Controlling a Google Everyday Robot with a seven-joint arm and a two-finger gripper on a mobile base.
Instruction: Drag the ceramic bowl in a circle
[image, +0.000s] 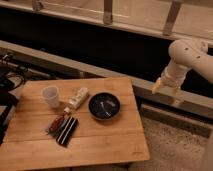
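Note:
The ceramic bowl (104, 106), round, shallow and glossy black with pale glints inside, sits on the wooden table (100, 145) toward its right side. My gripper (166, 91) hangs at the end of the white arm (186, 55), off the table's right edge and raised above it, well to the right of the bowl. It holds nothing that I can see.
A small white translucent cup (51, 96) stands at the table's left. A pale bottle (77, 98) lies just left of the bowl. A red-brown packet (56, 123) and a dark striped packet (67, 131) lie in front. A ledge and railing run behind.

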